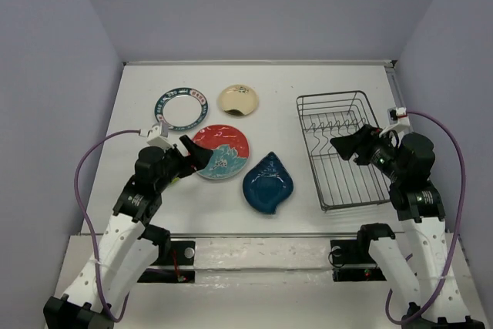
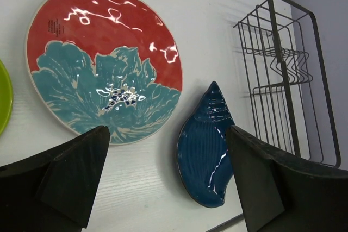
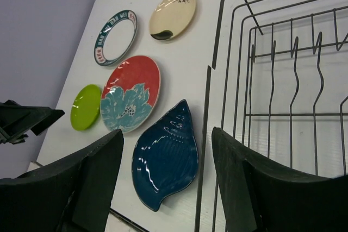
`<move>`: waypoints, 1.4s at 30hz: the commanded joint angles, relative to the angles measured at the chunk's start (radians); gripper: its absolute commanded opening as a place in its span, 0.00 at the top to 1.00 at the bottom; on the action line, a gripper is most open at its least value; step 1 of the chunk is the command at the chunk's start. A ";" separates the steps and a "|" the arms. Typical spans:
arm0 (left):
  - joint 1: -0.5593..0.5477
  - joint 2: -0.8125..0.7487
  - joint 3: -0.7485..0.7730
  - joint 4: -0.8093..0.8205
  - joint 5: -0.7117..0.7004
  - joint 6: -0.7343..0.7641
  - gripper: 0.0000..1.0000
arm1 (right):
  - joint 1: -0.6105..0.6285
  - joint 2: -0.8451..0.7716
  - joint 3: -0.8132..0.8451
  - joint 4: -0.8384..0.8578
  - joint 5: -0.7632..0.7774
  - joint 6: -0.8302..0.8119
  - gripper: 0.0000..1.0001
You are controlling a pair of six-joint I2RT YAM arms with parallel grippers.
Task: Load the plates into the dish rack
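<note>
Five plates lie flat on the white table: white with a green lettered rim (image 1: 181, 107), gold (image 1: 239, 99), red-and-teal (image 1: 223, 152), dark blue leaf-shaped (image 1: 269, 182) and lime green. The lime green plate (image 3: 86, 107) shows in the right wrist view, left of the red-and-teal plate (image 3: 130, 93). The wire dish rack (image 1: 330, 95) stands at the right and holds nothing. My left gripper (image 1: 194, 153) is open and empty, above the red-and-teal plate's near-left edge (image 2: 103, 63). My right gripper (image 1: 347, 146) is open and empty, over the rack's left side, with the blue plate (image 3: 166, 156) off to its left.
The table (image 1: 139, 113) has grey walls at the back and both sides. The rack's upright tines (image 3: 293, 80) run across its far half. The blue plate (image 2: 205, 145) lies close to the rack's left rim (image 2: 281, 69).
</note>
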 commanded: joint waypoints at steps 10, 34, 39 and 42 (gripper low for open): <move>0.008 -0.024 -0.107 0.032 -0.136 -0.173 0.01 | -0.007 -0.013 -0.004 0.058 -0.035 0.013 0.28; 0.006 0.221 -0.348 0.455 -0.271 -0.365 0.27 | -0.007 -0.009 -0.090 0.114 -0.099 0.043 0.28; -0.006 0.301 -0.352 0.550 -0.300 -0.394 0.33 | -0.007 0.001 -0.096 0.131 -0.098 0.049 0.28; -0.020 0.342 -0.349 0.590 -0.320 -0.404 0.36 | -0.007 0.007 -0.104 0.145 -0.105 0.054 0.28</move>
